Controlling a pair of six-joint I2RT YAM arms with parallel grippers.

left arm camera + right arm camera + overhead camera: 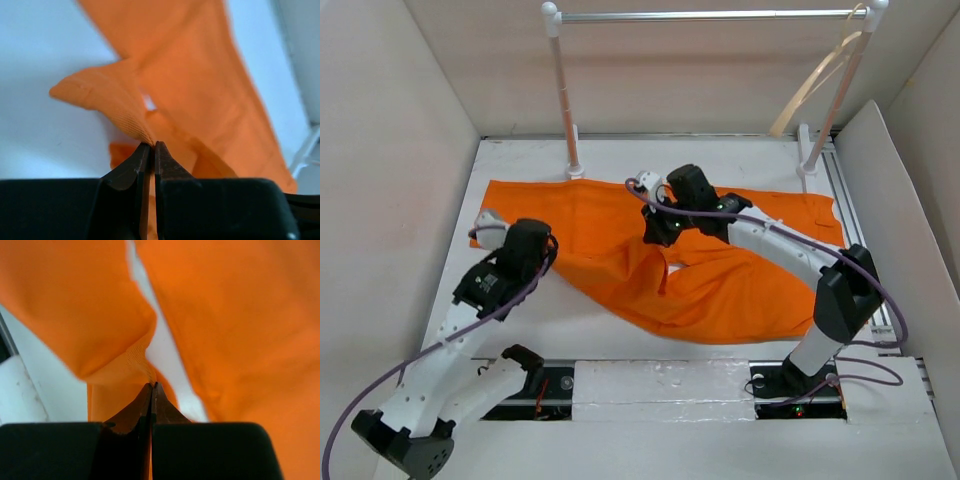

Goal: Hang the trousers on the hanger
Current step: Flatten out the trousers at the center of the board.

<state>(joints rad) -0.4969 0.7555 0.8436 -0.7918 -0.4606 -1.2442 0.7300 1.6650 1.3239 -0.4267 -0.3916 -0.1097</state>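
Observation:
The bright orange trousers (620, 250) lie spread across the white table, bunched into folds in the middle. My left gripper (549, 252) is over their left part. In the left wrist view it (151, 144) is shut on a raised pinch of the orange cloth (120, 100). My right gripper (656, 236) is near the trousers' middle. In the right wrist view it (153, 385) is shut on a lifted fold of the trousers (125, 360). The pale beige hanger (812, 85) hangs at the right end of the rack bar, far from both grippers.
A rack with pinkish-tan posts (563, 90) and a silver horizontal bar (710, 15) stands at the back of the table. Beige walls (390, 150) close in the left, the right and the back. A metal rail (850, 210) runs along the right edge.

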